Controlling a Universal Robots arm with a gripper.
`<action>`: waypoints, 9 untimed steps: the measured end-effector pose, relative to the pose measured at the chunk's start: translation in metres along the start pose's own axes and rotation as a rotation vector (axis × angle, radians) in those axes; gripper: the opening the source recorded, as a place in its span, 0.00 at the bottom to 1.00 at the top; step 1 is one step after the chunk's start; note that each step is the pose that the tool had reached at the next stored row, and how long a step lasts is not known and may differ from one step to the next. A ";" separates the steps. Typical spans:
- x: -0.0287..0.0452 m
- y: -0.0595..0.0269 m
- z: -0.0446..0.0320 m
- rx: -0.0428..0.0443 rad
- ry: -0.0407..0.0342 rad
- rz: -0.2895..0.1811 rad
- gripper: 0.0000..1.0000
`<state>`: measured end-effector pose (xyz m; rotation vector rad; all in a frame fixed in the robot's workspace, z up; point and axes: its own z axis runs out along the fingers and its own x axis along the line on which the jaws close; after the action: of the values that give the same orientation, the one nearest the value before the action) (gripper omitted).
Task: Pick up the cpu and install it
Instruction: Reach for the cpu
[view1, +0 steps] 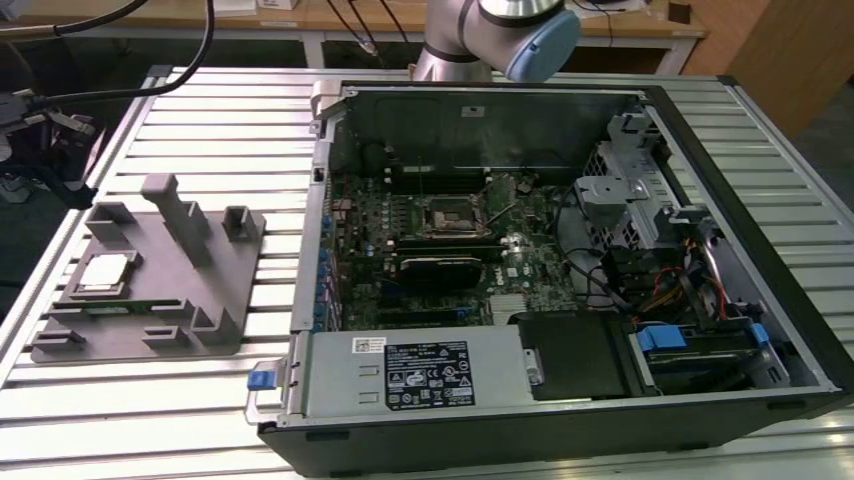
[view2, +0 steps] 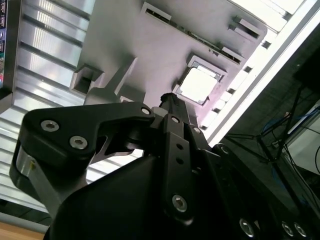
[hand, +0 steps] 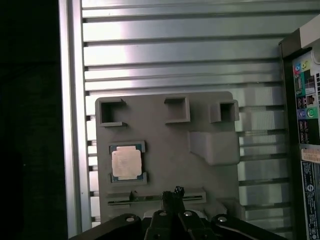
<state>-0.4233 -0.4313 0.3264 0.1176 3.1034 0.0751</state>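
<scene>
The cpu (view1: 104, 273) is a small silver square lying flat in a recess of the grey tray (view1: 200, 300), at the exterior view's left. It also appears in the first wrist view as the cpu (hand: 126, 163) on the tray (hand: 165, 140), and in the second wrist view as the cpu (view2: 198, 84). My gripper (hand: 172, 194) hangs well above the tray, apart from the chip and off to one side of it. Its fingertips (view2: 167, 97) are together with nothing between them. The arm (view1: 501, 30) enters at the back of the exterior view.
An open computer case (view1: 561, 420) lies on the slatted metal table (view1: 174, 420), at the exterior view's right of the tray. Its motherboard has a socket (view1: 447, 213) in the middle. Upright grey posts (view1: 180, 215) stand on the tray near the chip.
</scene>
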 end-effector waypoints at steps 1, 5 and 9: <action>0.0007 0.0012 0.0008 -0.0002 -0.0001 0.000 0.11; 0.0053 0.0054 0.0022 0.0000 0.0001 0.000 0.11; 0.0087 0.0096 0.0036 0.0000 0.0000 0.000 0.11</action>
<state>-0.4311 -0.4209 0.3230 0.1174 3.1034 0.0751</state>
